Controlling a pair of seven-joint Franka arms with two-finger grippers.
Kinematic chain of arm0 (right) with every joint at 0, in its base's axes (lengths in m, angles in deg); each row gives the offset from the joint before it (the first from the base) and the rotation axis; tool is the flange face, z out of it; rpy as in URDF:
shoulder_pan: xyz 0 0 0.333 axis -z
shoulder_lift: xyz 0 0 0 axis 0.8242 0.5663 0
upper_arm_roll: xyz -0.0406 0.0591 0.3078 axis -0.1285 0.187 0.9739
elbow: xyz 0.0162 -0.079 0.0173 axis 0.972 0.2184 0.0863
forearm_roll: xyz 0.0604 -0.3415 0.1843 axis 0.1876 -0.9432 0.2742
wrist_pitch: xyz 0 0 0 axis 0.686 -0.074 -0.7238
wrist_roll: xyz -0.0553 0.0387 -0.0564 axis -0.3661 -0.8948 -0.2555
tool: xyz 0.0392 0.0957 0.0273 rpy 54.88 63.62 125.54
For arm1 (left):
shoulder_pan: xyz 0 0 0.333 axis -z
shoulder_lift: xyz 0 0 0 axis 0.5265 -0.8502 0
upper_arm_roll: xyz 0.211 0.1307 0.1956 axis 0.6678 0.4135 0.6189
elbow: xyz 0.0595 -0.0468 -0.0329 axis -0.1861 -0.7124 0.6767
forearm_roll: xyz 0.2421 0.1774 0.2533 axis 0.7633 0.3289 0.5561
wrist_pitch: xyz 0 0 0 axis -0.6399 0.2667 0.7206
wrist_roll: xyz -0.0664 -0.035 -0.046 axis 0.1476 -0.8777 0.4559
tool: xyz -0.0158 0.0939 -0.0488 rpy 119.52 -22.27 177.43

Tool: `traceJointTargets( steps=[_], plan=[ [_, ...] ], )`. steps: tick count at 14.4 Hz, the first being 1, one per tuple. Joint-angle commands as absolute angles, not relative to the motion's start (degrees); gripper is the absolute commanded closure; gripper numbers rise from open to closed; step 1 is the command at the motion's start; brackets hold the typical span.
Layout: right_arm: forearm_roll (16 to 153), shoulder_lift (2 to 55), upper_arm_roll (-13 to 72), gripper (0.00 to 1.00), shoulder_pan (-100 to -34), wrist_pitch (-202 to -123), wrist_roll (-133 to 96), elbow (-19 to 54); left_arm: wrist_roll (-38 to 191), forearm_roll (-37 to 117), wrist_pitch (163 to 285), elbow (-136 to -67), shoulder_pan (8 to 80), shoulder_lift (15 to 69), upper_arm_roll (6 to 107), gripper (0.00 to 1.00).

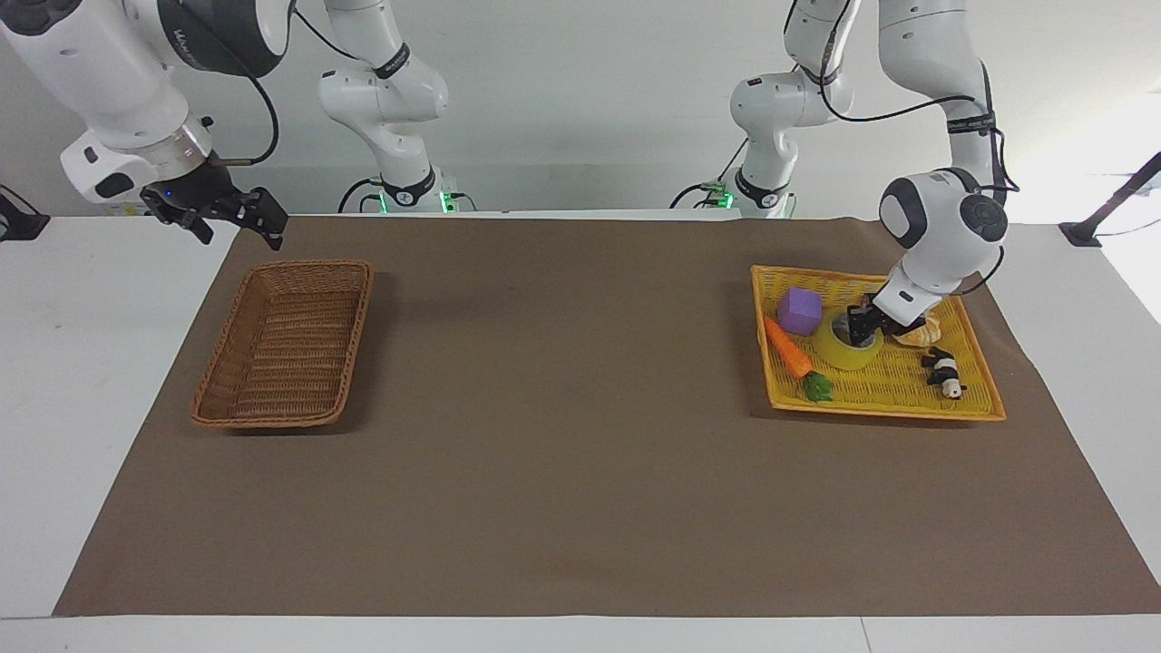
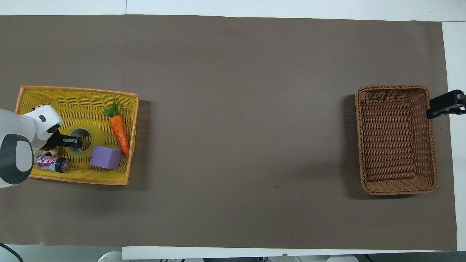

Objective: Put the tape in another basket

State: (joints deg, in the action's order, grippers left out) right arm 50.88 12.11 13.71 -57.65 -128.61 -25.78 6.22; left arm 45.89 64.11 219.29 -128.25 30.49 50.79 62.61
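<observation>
Your left gripper (image 1: 863,328) is closing on the wall of the wide yellow tape roll (image 1: 847,349), lying flat in the yellow-orange woven tray (image 1: 975,399). It looks stiff and light, so lift by that wall. The right gripper (image 1: 238,211) waits open beside the brown wicker basket (image 1: 238,337).

L pincer (image 1: 860,328) low, wrist angled down, closing; R pincer (image 1: 238,216) raised, jaws wide, waiting

The tabletop (image 1: 54,381) is white and flat. A large brown mat (image 1: 580,472) covers most of it, leaving white margins at both ends and along the edge away from the robots. A seam line crosses the white surface in the overhead view. A plain pale grey wall (image 1: 590,100) stands at the robots' end. Lighting is even and diffuse, with soft shadows.
</observation>
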Motion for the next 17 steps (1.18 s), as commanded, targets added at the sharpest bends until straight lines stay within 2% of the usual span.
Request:
traceJointTargets(
  steps=[1,2,5,8,10,13,15,17],
  plan=[
    [50.5,10.7,13.7,0.00,-57.5,-128.6,-24.4,7.7,45.2,64.8,219.7,-125.0,30.4,49.5,62.3,1.00],
    [50.5,10.7,13.7,0.00,-57.5,-128.6,-24.4,7.7,45.2,64.8,216.7,-121.6,30.7,49.0,62.3,1.00],
    [50.5,10.7,13.7,0.00,-57.5,-128.6,-24.4,7.7,47.2,63.4,198.3,-104.7,32.2,47.1,61.9,1.00],
    [50.5,10.7,13.7,0.00,-57.5,-128.6,-24.4,7.7,62.0,57.3,195.7,-96.8,42.7,46.0,62.0,1.00],
    [50.5,10.7,13.7,0.00,-57.5,-128.6,-24.4,7.7,71.2,50.7,196.6,-94.9,50.6,44.6,62.0,0.99],
    [50.5,10.7,13.7,0.00,-57.5,-128.6,-24.4,7.7,77.8,41.8,207.7,-94.8,63.7,44.5,62.0,0.93],
    [50.5,10.7,13.7,0.00,-57.5,-128.6,-24.4,7.7,80.0,41.6,212.0,-94.8,66.6,44.5,61.9,0.93],
    [50.5,10.7,13.7,0.00,-57.5,-128.6,-24.4,7.7,80.1,41.7,211.3,-94.7,67.0,44.5,61.9,0.93]
  ],
)
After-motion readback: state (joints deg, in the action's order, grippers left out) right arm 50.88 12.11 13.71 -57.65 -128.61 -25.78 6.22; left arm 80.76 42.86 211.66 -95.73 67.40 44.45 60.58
